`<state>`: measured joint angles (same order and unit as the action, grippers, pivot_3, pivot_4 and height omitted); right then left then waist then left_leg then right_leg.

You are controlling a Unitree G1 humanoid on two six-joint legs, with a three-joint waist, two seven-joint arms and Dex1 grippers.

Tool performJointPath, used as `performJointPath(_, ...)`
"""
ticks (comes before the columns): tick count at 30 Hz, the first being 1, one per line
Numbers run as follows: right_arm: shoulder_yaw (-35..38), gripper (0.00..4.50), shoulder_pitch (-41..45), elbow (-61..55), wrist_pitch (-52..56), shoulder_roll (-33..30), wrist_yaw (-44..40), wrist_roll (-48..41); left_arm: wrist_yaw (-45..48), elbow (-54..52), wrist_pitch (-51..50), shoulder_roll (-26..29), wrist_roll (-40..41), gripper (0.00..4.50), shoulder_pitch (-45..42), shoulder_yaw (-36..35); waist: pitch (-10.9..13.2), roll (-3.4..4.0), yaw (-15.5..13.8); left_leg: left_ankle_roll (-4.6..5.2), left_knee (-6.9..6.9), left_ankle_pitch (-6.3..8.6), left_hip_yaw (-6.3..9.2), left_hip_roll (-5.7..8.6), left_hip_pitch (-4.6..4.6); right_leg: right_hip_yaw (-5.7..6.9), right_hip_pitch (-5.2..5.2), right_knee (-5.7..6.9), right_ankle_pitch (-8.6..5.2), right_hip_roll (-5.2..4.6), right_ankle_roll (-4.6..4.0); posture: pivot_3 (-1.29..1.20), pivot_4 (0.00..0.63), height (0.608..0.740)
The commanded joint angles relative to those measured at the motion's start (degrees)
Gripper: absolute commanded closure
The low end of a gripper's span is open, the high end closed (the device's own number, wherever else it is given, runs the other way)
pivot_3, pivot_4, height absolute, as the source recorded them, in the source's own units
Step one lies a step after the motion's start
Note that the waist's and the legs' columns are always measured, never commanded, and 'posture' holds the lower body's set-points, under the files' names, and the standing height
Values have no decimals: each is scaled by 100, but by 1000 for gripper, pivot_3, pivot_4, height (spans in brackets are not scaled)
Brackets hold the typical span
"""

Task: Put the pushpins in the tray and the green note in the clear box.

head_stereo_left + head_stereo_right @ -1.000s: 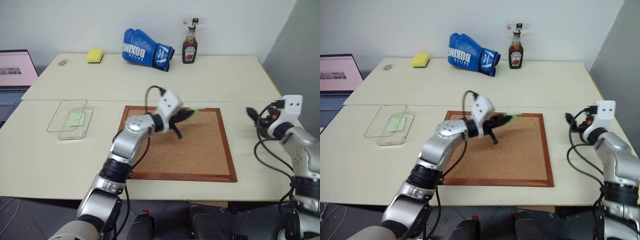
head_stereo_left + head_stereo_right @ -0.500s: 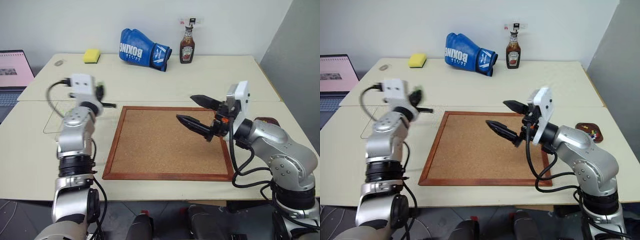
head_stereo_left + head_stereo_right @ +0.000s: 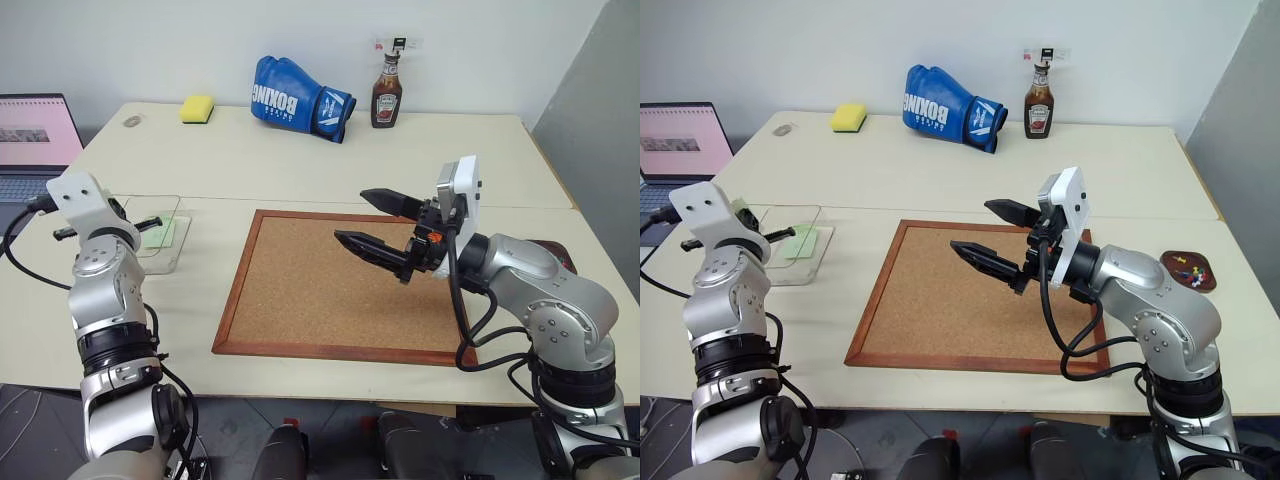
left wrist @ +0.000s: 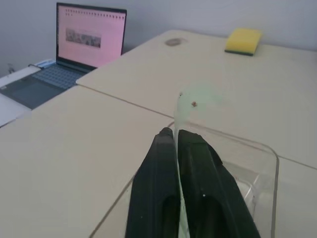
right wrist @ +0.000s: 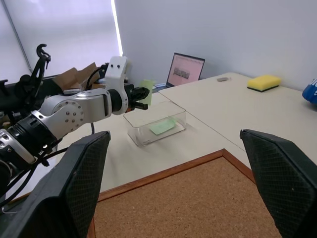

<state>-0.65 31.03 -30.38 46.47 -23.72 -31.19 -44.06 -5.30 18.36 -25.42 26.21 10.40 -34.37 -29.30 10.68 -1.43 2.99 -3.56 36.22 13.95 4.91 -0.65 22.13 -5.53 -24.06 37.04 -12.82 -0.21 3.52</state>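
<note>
The corkboard (image 3: 340,285) lies at the near middle of the table (image 3: 400,160), its wooden frame running close to the near edge; above its right half hangs the right gripper (image 3: 368,222), pointing left across the board, its two black fingers (image 5: 79,183) spread wide with nothing between them; at the near left the left gripper (image 4: 176,144) reaches over the clear box (image 3: 155,232), its fingers narrowly pinched on a pale green note (image 4: 190,106) that stands up edgewise from between the tips above the box's rim; the clear box sits on the left of the table, just left of the corkboard and apart from it, and a second pale green sheet (image 5: 162,125) lies flat on its floor; at the right edge of the table, beside the right arm, rests the tray (image 3: 1188,270), a small reddish-brown dish holding several pushpins (image 3: 1185,268) with coloured heads; farther left, off the table's corner, an open laptop (image 3: 35,135) shows a pink screen; along the far side stand a yellow sponge (image 3: 197,108), a blue boxing glove (image 3: 300,98) and a brown sauce bottle (image 3: 386,95), the bottle upright just right of the glove.
</note>
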Motion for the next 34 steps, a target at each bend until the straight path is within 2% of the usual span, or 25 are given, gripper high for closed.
performJointPath(1, 70, 0, 20, -76, -124, 9, -30, -64, 9, -313, 10, 66, 112, 3331, -8, -42, 0, -1, 2, 0, 0, 0, 0, 0, 0, 0, 0, 0, 0, 0, 0, 0, 150, 740)
performJointPath(11, 95, 0, -44, -131, -123, 32, 71, -64, 138, -272, 103, 187, 114, 1294, -60, 152, -1, -2, 10, 0, 0, 0, 0, 0, 0, 0, 0, 0, 0, 0, -1, 0, 150, 740)
performJointPath(18, 231, 0, -435, -323, -96, -12, 592, 162, 958, -1233, 223, 7, 307, 40, 145, 803, -2, -4, -13, -1, 0, 0, 0, 0, 3, 0, 0, -3, 0, -1, -1, 0, 150, 740)
performJointPath(21, 313, 0, -833, -498, -127, 56, 1145, 481, 1240, -2076, 86, -162, 309, 40, 475, 1302, -2, -4, -7, -1, -2, 0, -3, 0, 4, -3, -1, -5, 0, -1, -1, 0, 150, 740)
performJointPath(26, 28, 0, -1539, -522, -545, -8, 2094, 1891, 1252, -3217, -396, -690, 371, 40, 1273, 1951, -3, -5, -9, -2, -4, 1, -7, 1, 3, -7, -1, -5, -1, -2, -1, 0, 150, 740)
performJointPath(30, -131, 0, -2413, -367, -1032, 244, 2743, 2802, 1142, -3775, -346, -1058, 22, 40, 2196, 2664, -9, -10, 15, -2, -6, 1, -12, -1, -11, -14, 4, -2, -3, 0, -3, 0, 150, 740)
performJointPath(34, -206, 0, -2812, -497, -1228, 517, 2932, 3135, 944, -4078, -356, -1384, 29, 40, 2626, 2657, -8, -10, 32, -1, -6, 0, -17, -2, -10, -19, -2, -1, -3, 3, -3, 0, 150, 740)
